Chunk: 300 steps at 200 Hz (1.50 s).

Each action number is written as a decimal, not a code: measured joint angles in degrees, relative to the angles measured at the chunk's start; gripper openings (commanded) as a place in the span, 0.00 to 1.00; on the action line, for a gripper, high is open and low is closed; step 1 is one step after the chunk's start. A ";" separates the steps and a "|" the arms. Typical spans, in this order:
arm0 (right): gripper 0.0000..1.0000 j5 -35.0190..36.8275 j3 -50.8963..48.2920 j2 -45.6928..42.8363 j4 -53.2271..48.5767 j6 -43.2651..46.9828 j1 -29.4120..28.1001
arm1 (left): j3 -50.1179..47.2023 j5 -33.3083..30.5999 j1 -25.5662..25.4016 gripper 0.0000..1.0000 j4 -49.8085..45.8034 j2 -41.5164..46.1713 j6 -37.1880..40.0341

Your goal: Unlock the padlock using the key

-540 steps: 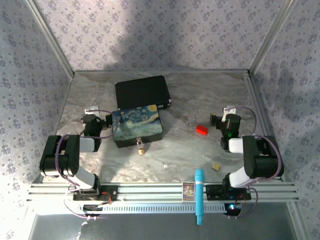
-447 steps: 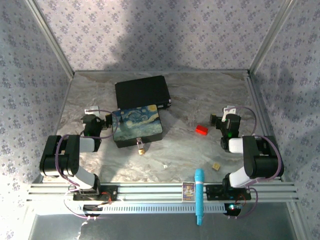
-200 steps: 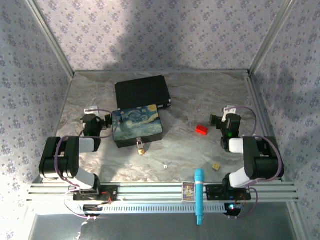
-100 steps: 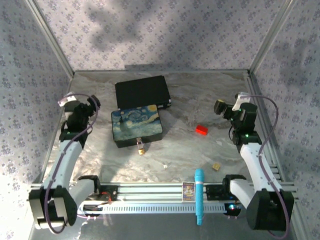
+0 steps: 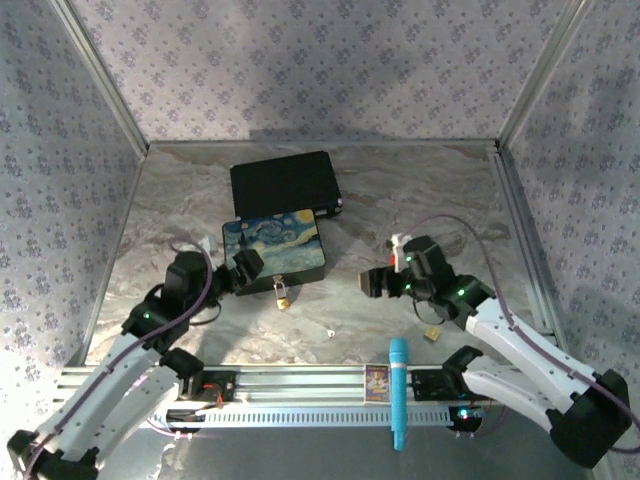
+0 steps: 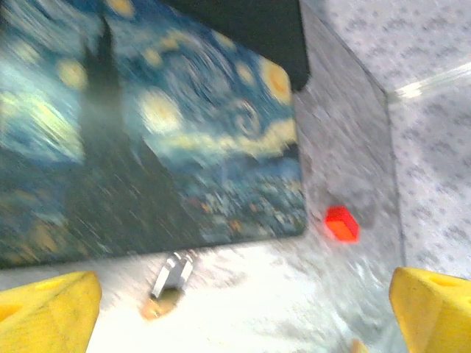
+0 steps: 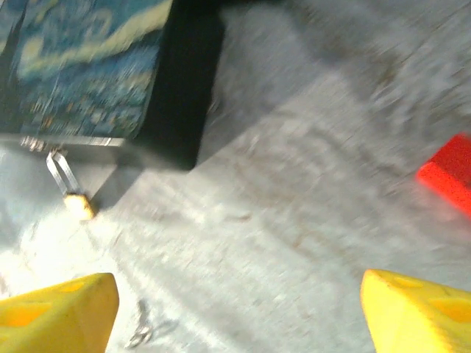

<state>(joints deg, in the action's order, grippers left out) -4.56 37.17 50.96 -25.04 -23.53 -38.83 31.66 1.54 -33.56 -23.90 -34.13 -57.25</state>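
Looking down from the top external camera, the tiny brass-gold padlock (image 5: 282,296) with its thin silver shackle hung at the front edge of the flat box painted with a starry night sky (image 5: 272,250). The very small silvery metal key (image 5: 329,332) lay on the grey marbled table (image 5: 420,190), apart from the padlock and nearer the arm bases. By that layout, none of the task was done. The key was on the table and the padlock looked closed, so picking up, inserting and turning the key were all left. The left claw (image 5: 245,268) hung just beside the box's near left corner. The right claw (image 5: 372,283) hung to the right of the padlock. A small tan cube (image 5: 432,333) sat well apart from both.

From the left wrist, blurred, the padlock (image 6: 169,283) showed just below the painted box (image 6: 147,147), with a small red block (image 6: 342,223) off to the right. The left claw (image 6: 235,323) had its 2 yellow fingertips (image 6: 44,309) at opposite corners of the view, spread wide, holding and touching nothing.

From the right wrist, the padlock (image 7: 73,198) dangled at the box's front and the key (image 7: 143,327) lay near the bottom edge, closer to the left-hand finger. The right claw (image 7: 235,316) also stood wide apart and empty, with the key not yet between its tips.
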 measured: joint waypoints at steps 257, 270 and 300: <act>0.26 20.31 3.80 36.04 8.87 -26.53 -35.58 | -8.90 -10.19 -28.46 0.89 16.17 -17.97 -19.82; 0.20 21.20 4.61 36.87 7.85 -26.82 -36.09 | -8.90 -10.21 -28.46 0.89 16.17 -18.01 -19.82; 0.04 22.25 4.94 37.07 7.10 -28.00 -36.59 | -8.90 -10.19 -28.50 0.89 16.17 -18.12 -20.02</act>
<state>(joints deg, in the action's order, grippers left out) 17.69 42.11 88.03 -17.93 -51.53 -75.42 22.76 -8.64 -62.06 -7.73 -52.25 -77.28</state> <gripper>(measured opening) 0.084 0.893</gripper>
